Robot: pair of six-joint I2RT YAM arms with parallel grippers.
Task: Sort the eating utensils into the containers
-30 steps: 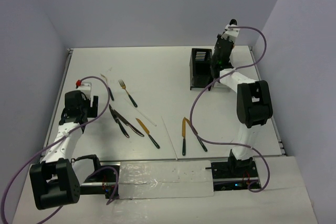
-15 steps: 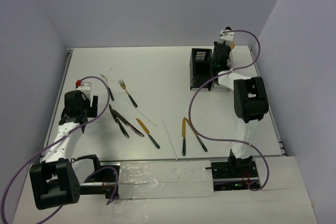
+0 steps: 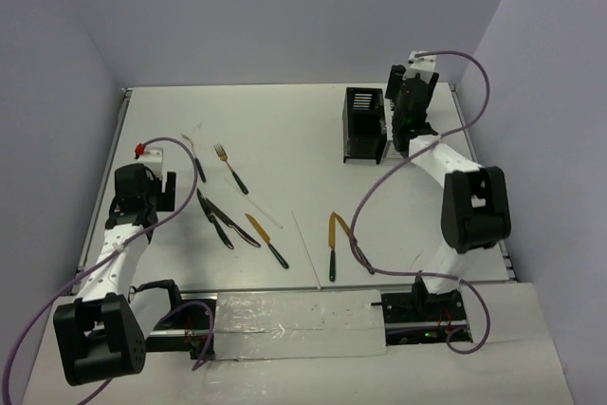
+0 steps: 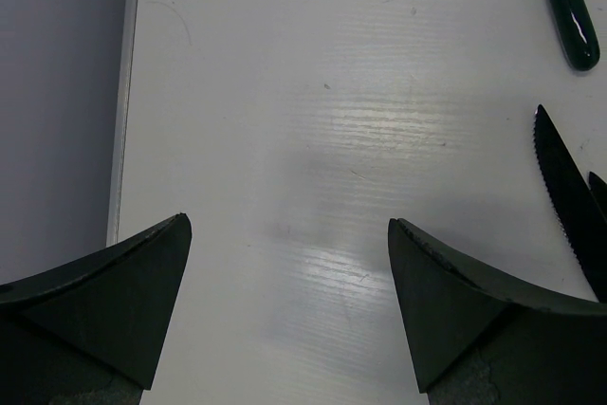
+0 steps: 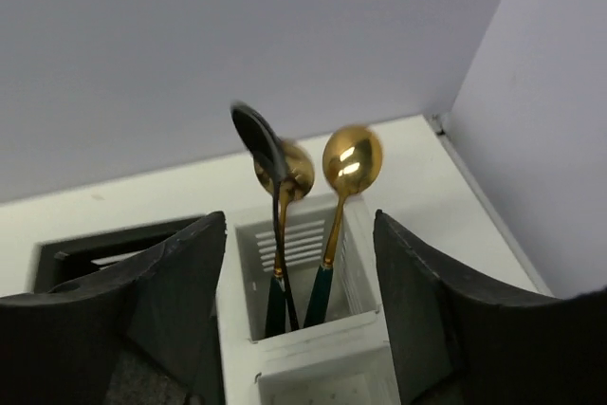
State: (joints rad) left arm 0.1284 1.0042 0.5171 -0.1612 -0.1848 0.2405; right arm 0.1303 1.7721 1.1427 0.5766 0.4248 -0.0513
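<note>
Your right hand (image 5: 299, 315) hangs over the white slotted plastic caddy (image 5: 358, 263), fingers spread wide and gripping nothing. Two gold spoons with dark handles (image 5: 352, 160) and a blurred black spoon (image 5: 256, 135) stand inside it. Your left hand (image 4: 289, 301) gapes wide above the white desk (image 4: 285, 92), near a black serrated knife (image 4: 564, 187).

High overview, two wrist close-ups.
Top camera looks down from behind the arm bases. Left wrist looks past the left gripper (image 4: 287, 223) onto the flat white tabletop (image 4: 313, 120) the overview shares. Right wrist looks past the right gripper (image 5: 299, 215) into a white slotted plastic caddy (image 5: 313, 340).
</note>
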